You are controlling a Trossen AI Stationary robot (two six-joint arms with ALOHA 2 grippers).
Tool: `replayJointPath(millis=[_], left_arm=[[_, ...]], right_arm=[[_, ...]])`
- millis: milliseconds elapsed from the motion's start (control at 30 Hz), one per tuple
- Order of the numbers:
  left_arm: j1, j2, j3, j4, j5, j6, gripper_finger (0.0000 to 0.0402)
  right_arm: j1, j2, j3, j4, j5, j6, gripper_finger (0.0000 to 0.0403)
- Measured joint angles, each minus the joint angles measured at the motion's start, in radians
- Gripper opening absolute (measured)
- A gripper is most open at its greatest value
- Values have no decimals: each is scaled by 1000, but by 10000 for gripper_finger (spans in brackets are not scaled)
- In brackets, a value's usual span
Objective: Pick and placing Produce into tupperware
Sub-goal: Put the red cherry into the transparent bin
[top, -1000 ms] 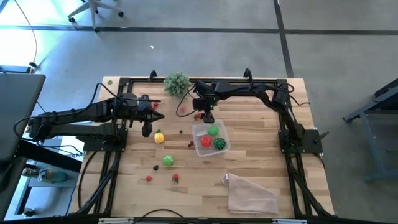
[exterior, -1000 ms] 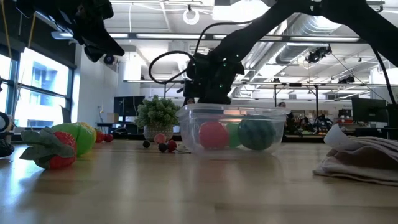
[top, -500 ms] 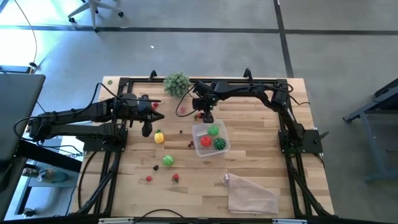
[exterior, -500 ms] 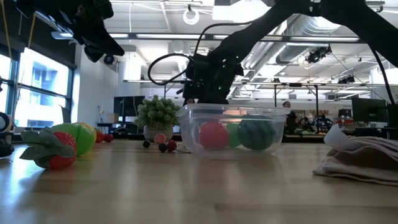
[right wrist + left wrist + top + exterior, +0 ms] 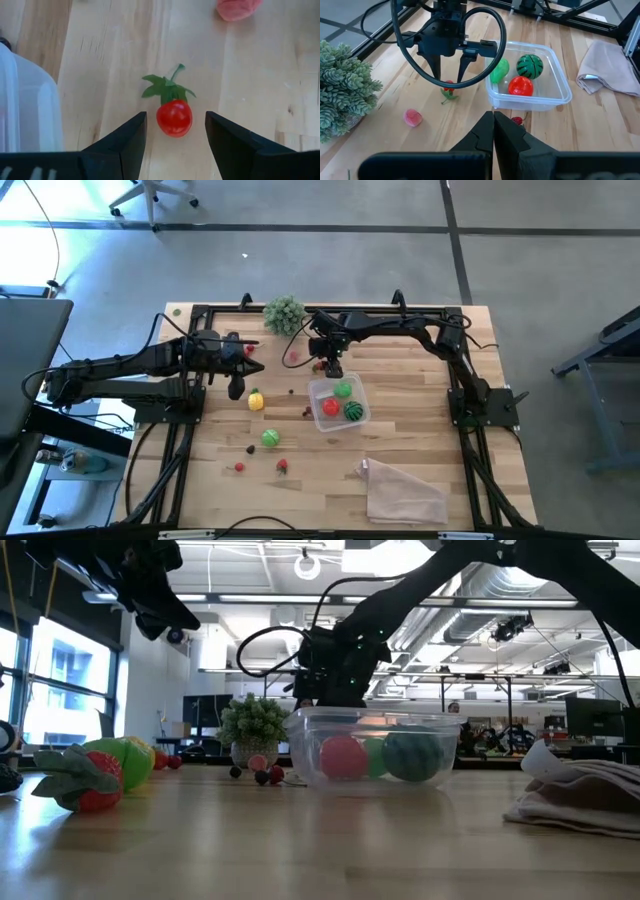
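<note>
**Small red tomato framed between open fingers, ready to be pinched**

The right gripper [image 5: 174, 135] hangs low over the table [image 5: 420, 440] with its two fingers parted, one on each side of a little red tomato [image 5: 174, 118] that wears a green leafy top. Neither finger touches it, so nothing is held. The tomato lies on the bare wood just beyond the far-left corner of the tupperware [image 5: 338, 402], which already holds a red ball, a plain green fruit and a striped green melon ball. A pink piece [image 5: 413, 118] lies a little further off on the wood.

The tomato looks like a light, hollow plastic toy: smooth, glossy and round, so it will probably squirt sideways or roll if the fingers meet it off-centre. The safest hold seems to be across the widest part of the red body, both pads level with its middle. The leafy top looks thin and floppy and would give no firm purchase. A gentle squeeze should do, since there is hardly any weight to lift.

The left gripper [image 5: 493, 131] waits high over the left side of the table, fingers pressed together and empty. More produce lies scattered on the table: a yellow-and-green piece [image 5: 256, 400], a green ball [image 5: 270, 437] and some small red bits nearer the front. A folded beige cloth [image 5: 403, 491] lies at the near right, and a leafy clump [image 5: 284, 312] stands at the far edge.
</note>
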Motion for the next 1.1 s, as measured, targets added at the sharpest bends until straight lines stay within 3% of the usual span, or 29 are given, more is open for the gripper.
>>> replayJointPath(millis=[1100], left_arm=[[0, 0, 0, 0, 0, 0, 1]], right_arm=[[32, 8, 0, -7, 44, -8, 187]])
